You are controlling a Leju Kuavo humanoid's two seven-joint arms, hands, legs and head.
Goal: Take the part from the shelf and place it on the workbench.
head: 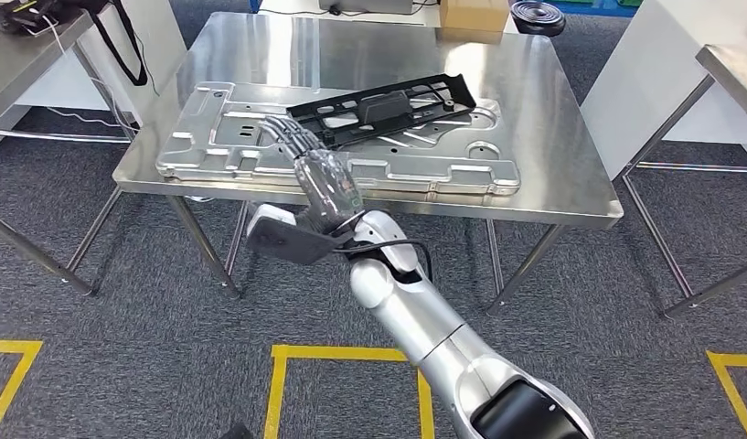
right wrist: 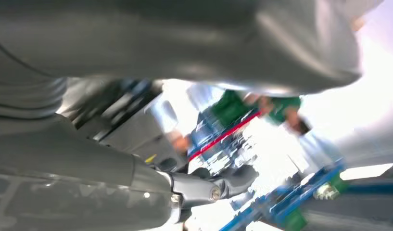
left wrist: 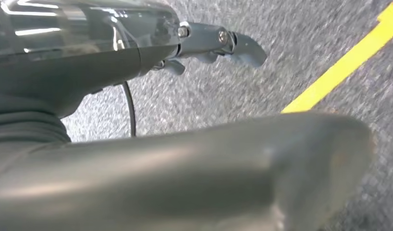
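Our right hand [head: 313, 165] rests with fingers spread beside the black part [head: 383, 107], released on the workbench [head: 570, 197]; next we withdraw.

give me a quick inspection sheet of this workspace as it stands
surface: steel workbench, shiny, standing on grey carpet
job's things: black plastic part lying tilted on top of a large silver metal panel that lies flat on the bench
clutter: cardboard box at the far edge; dark round thing on the floor behind
hands: right hand reaching over the near bench edge, fingers at the part's near end, grip unclear; left hand hanging over carpet, holding nothing
cables: black cable at the right wrist; cords hanging off the side table at left
surroundings: yellow floor lines, other tables on both sides
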